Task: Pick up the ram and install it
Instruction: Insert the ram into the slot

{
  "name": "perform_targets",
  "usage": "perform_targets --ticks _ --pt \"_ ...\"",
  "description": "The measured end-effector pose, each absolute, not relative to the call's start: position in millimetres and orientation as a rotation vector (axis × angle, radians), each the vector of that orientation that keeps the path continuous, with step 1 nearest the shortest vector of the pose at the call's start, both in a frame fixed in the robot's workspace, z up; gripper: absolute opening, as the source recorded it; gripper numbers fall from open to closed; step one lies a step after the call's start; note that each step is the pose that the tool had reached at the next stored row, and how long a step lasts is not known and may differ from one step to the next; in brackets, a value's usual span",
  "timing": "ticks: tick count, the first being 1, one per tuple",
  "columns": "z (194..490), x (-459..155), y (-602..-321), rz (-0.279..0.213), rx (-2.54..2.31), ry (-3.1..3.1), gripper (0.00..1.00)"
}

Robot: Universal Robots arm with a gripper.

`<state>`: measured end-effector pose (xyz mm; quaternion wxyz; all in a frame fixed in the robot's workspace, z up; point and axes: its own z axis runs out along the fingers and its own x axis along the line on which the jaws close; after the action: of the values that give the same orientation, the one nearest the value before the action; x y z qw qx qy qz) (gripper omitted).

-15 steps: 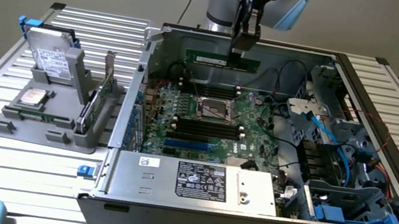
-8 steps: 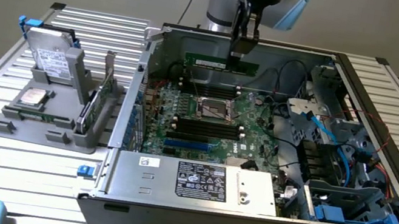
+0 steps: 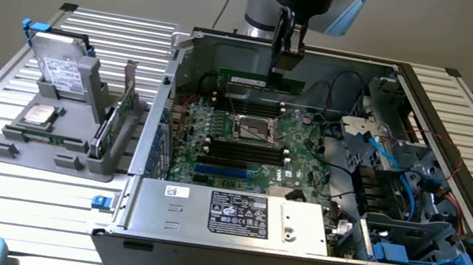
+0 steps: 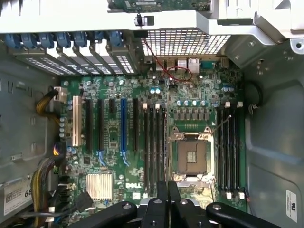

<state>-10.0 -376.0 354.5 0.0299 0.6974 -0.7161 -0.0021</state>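
The ram [image 3: 248, 80], a narrow green stick with a white label, hangs level above the motherboard [image 3: 216, 136] inside the open computer case. My gripper [image 3: 284, 68] comes down from above and is shut on the stick's upper edge, a little right of its middle in the exterior view. The stick hovers over the far side of the board, just beyond the CPU socket [image 3: 254, 130]. In the wrist view my gripper [image 4: 167, 199] has its black fingers pressed close together above the board. Long black memory slots [image 4: 153, 137] run on one side of the socket [image 4: 191, 154] and more slots [image 4: 229, 142] on the other.
The case's metal walls [image 3: 170, 92] surround the board. A power supply [image 3: 232, 215] sits at the near side, with drive cages and blue and black cables [image 3: 399, 205] on the exterior view's right. On the table at the left a grey fixture [image 3: 9, 151] holds a hard drive [image 3: 61, 69] and a green card [image 3: 125, 102].
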Motion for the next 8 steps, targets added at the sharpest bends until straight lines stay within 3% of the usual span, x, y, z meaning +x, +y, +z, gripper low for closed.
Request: perform_targets --ticks 8 --pt "342.9 -10.0 -372.7 0.013 2.141 -2.199 0.13"
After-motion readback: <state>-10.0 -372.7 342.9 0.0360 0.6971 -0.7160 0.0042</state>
